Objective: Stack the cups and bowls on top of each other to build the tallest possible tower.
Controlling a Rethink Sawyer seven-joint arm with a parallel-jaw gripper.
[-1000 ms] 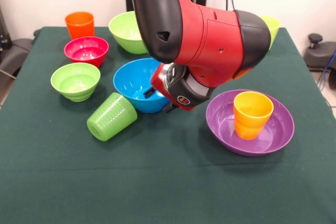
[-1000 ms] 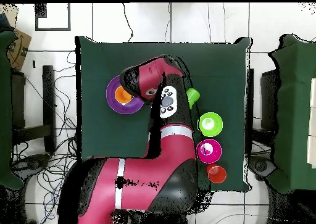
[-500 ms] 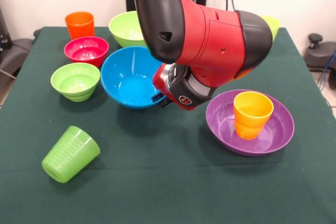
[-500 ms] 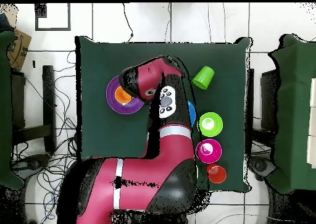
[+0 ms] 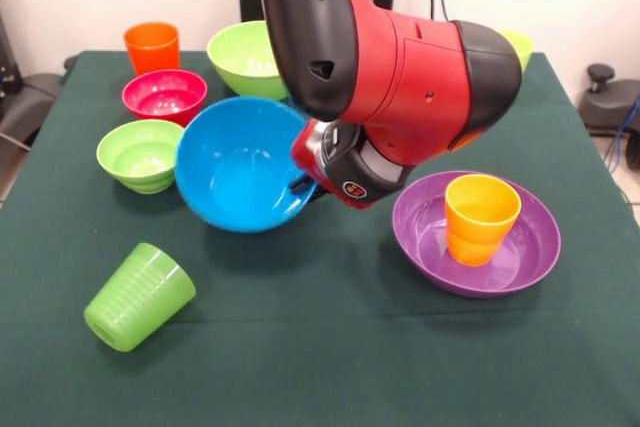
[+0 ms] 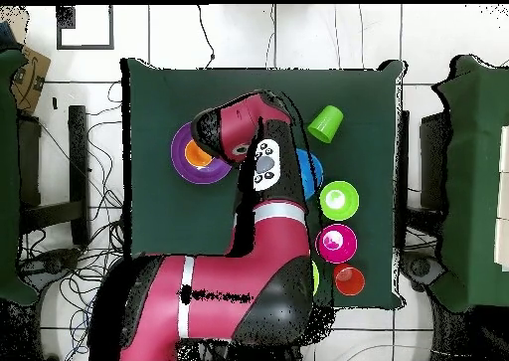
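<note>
My gripper (image 5: pixel 303 185) is shut on the rim of the large blue bowl (image 5: pixel 240 164) and holds it tilted above the table, its opening towards the front camera. The bowl shows beside the arm in the overhead view (image 6: pixel 310 170). The green ribbed cup (image 5: pixel 139 296) lies on its side at the near left. The orange-yellow cup (image 5: pixel 480 217) stands in the purple bowl (image 5: pixel 535 247). The small lime green bowl (image 5: pixel 143 154), the small red bowl (image 5: pixel 164 96), the orange cup (image 5: pixel 152 47) and the large lime green bowl (image 5: pixel 243 59) stand at the far left.
The arm's big red and black elbow (image 5: pixel 390 67) hangs over the table's middle and hides what lies behind it. A yellow-green cup (image 5: pixel 518 48) peeks out behind it at the far right. Dark green cloth (image 5: pixel 330 347) covers the table.
The blue bowl has risen off the table and tilted further towards the front camera. The green ribbed cup rolled from beside the bowl to the near left.
</note>
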